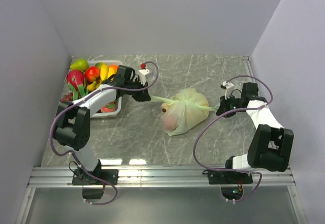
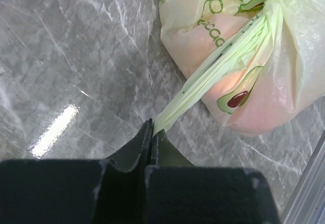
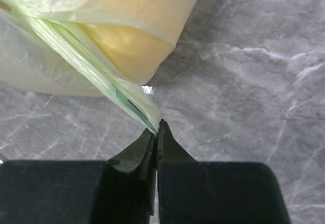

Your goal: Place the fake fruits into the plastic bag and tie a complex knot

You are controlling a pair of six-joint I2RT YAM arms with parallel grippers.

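Plastic bag (image 1: 185,115) in the middle of the table (image 1: 213,71), and both arms have it by the ears! Left fingers (image 2: 143,144) are clamped shut on the very tip of one pale-green handle strand (image 2: 218,61). Right fingers (image 3: 170,145) are pinched just as tight on the tip of the other strand (image 3: 86,51). Both strands run straight and taut to the knot (image 1: 181,101) on top of the bag.

Here's the worry: each grip has only a sliver of film, so a harder pull could slide a strand right out. The plastic looks thin, too, and I'd say it could stretch or tear near the knot. An uneven tug might drag the bag sideways. And plenty of fake fruits (image 1: 94,74) sit heaped at the tray (image 1: 118,109), outside a bag being cinched closed.
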